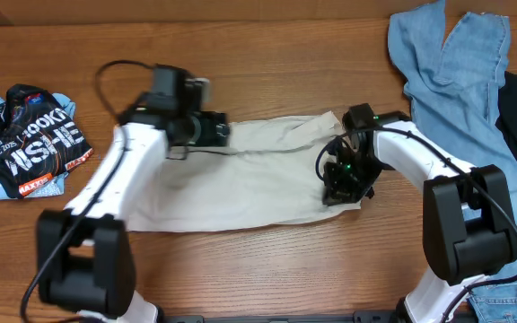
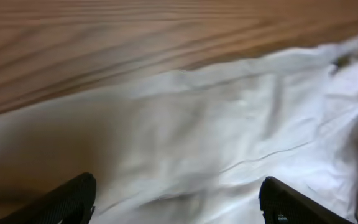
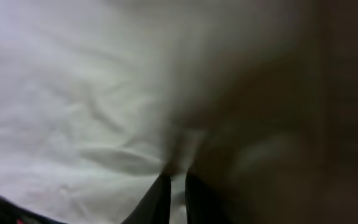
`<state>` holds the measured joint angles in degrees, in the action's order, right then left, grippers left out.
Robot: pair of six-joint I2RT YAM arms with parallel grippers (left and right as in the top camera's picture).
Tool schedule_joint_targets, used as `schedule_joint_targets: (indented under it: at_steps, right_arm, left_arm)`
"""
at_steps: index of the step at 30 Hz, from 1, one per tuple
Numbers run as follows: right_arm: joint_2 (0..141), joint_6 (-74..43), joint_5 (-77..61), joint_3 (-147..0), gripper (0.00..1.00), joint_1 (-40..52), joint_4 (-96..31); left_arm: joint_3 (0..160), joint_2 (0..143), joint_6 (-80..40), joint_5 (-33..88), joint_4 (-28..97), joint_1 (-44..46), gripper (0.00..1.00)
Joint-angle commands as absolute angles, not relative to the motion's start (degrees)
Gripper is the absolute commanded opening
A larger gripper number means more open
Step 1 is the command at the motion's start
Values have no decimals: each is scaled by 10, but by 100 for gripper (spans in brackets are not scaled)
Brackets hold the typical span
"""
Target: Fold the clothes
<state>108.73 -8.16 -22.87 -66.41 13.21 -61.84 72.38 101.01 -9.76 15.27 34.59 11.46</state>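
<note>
Cream trousers (image 1: 240,184) spread lengthwise on the bench (image 1: 267,269); step judged: taking hold for a fold.
Black lettered piece (image 1: 30,139) lies crumpled at far left, well apart. Left hand (image 2: 179,186) stands wide above the trousers' far edge, holding nothing. Right hand (image 3: 176,180) is narrowed onto a pinch of cloth at the trousers' right end (hold judged from the wrist view). Jeans (image 1: 447,63) wait far right. Next move, as judged: left hand must lower and close on the edge before both lift.

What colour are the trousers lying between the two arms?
The trousers are plain cream; the overhead view shows them best.
</note>
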Motion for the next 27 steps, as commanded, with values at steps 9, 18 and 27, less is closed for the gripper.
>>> schedule_joint_targets:
  at_steps: [9, 18, 27]
  right_arm:
    - [1077, -148, -176, -607, 13, 123, -545]
    - [1077, -146, -174, -607, 13, 123, -544]
    - [1077, -146, -165, -607, 13, 123, -545]
  left_arm:
    - [730, 1122, -92, 154, 227, 181, 88]
    - [733, 1123, -163, 45, 101, 176, 77]
    - [800, 1049, -69, 199, 359, 191, 53]
